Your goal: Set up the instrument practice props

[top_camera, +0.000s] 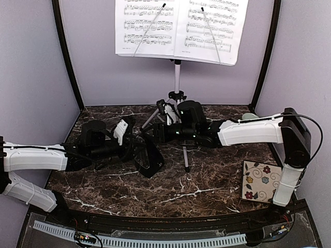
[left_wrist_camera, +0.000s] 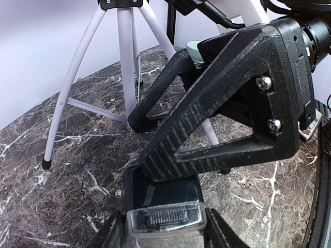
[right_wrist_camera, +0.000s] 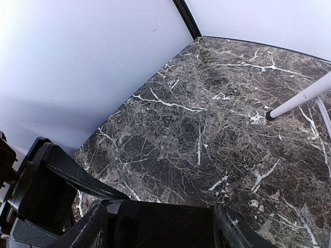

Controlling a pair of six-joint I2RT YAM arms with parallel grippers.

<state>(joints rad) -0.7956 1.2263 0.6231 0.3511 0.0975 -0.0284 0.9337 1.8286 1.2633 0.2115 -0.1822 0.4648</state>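
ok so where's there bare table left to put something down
Free: the front-centre tabletop between the metronome and the floral tile, and the back-left corner behind the left gripper. Crowded: the middle, where the left gripper with the metronome, the right gripper and the tripod legs of the music stand bunch together.

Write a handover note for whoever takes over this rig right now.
Left gripper: shut on the metronome.
Right gripper: also at the metronome, jaws apart; hold unclear.
Stand: upright at the back, both sheets on its desk.
Done: stand and sheets.
Left, likely: set the metronome on the table, release, pull both arms back.
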